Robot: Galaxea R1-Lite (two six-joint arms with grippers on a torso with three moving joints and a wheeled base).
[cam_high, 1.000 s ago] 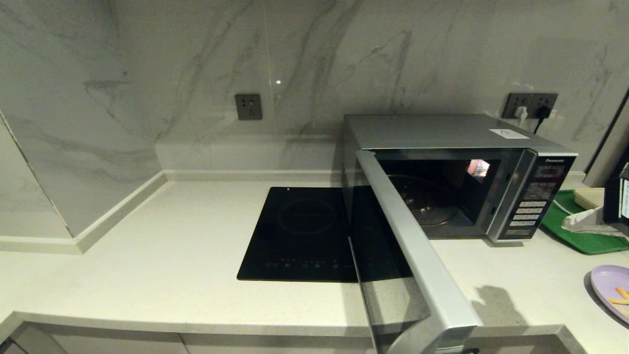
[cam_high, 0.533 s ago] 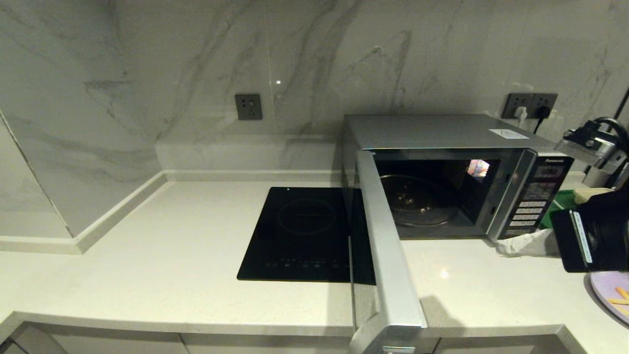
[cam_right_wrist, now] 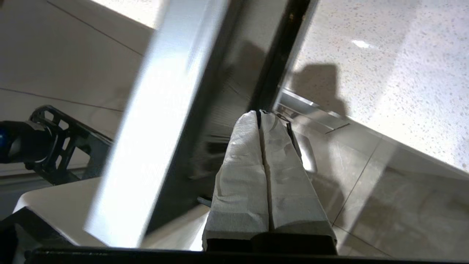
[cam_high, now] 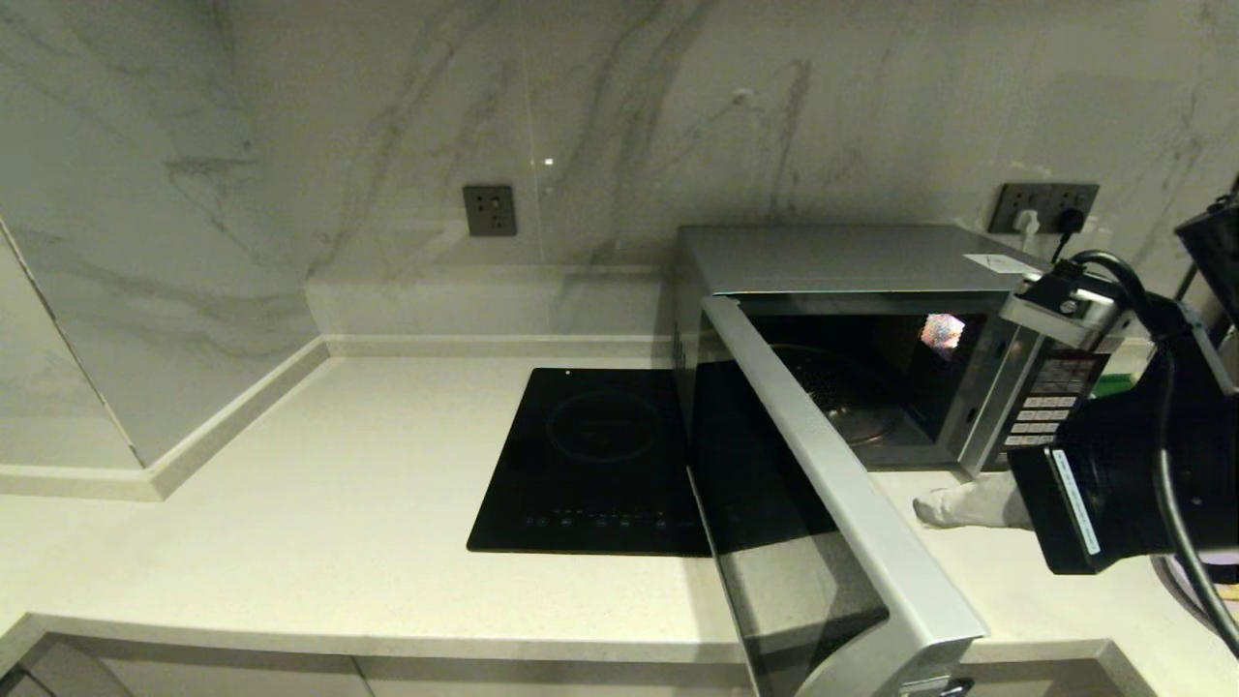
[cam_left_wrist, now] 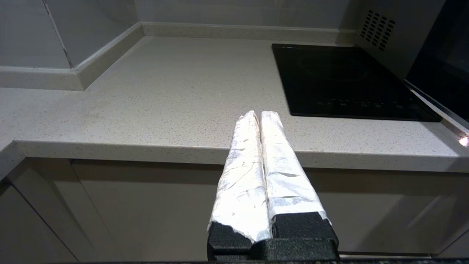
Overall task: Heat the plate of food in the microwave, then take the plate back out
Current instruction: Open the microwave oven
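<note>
Marble-veined wall panels rose behind a pale speckled surface (cam_high: 319,523), with a black induction cooktop (cam_high: 590,465) set flat into it. Just right of the cooktop stood the microwave (cam_high: 871,266), its door (cam_high: 832,523) swung wide toward the front edge and the glass turntable (cam_high: 852,402) visible in the dark cavity. The right gripper (cam_high: 934,507) hovered high over the surface in front of the oven's button panel, its white-wrapped fingers (cam_right_wrist: 263,176) pressed together and empty, tips pointing at the door's inner side. The right arm's black body hid most of the plate of food (cam_high: 1176,581); only a sliver of its rim showed at the right edge. The left gripper (cam_left_wrist: 260,117) hung parked before the surface's front edge, fingers (cam_left_wrist: 278,165) closed on nothing.
</note>
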